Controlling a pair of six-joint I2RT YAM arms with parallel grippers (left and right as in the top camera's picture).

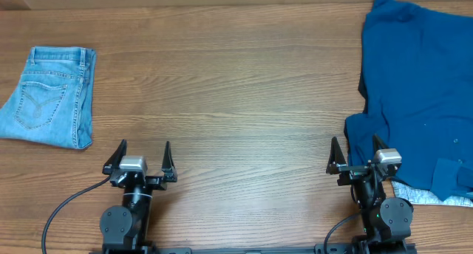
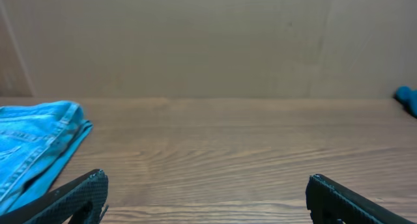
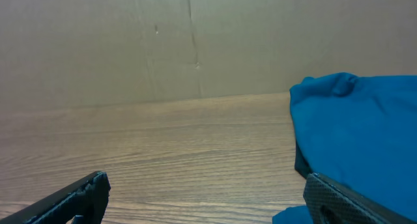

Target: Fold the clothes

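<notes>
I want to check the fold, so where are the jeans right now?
In the overhead view the jeans lie folded on the far left side, ahead and left of the left gripper, well away from the blue garment on the right.

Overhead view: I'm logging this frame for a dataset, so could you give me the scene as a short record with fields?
jeans: light denim, folded compact, back pocket up, at the table's left side
blue garment: spread loosely at the right side, not folded
grey cloth: peeking from under the blue garment's near edge
left gripper: open, holding nothing, at the near edge
right gripper: open, holding nothing, by the blue garment
</notes>
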